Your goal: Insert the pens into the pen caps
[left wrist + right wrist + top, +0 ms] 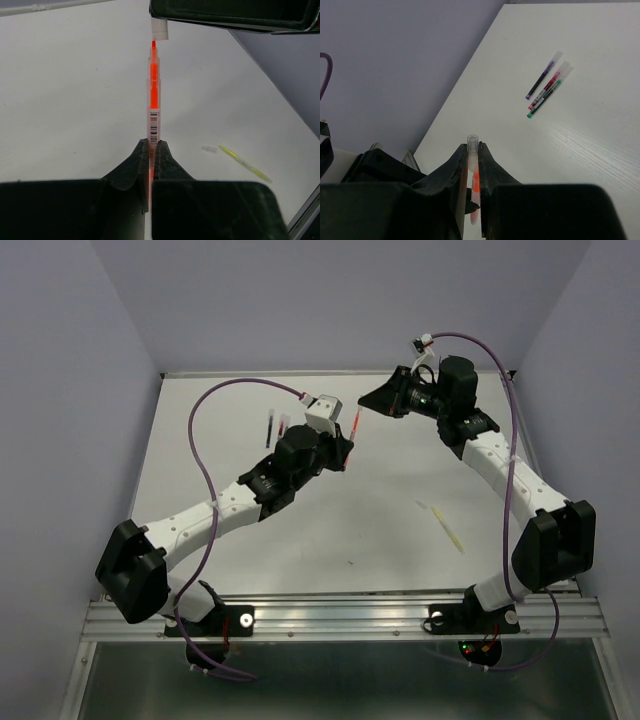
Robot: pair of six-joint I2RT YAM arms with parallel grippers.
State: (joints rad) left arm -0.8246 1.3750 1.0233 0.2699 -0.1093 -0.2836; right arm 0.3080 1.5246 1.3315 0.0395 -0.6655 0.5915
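Left gripper (150, 147) clamped on the orange pen (153, 100) at its barcode end, nib just short of the cap (160, 30). Right gripper (472, 150) pinched on that cap. Pen's light, stiff, slick. I reckon it pivots if pushed off-axis, so I'd grip nearer mid-barrel. Yellow pen (245, 162) lies loose.

Left arm (215, 510) and right arm (500, 465): white link shells, black joints, black bases on the aluminium rail (340, 618). Above the rail, purple cables (197, 440) loop along both.
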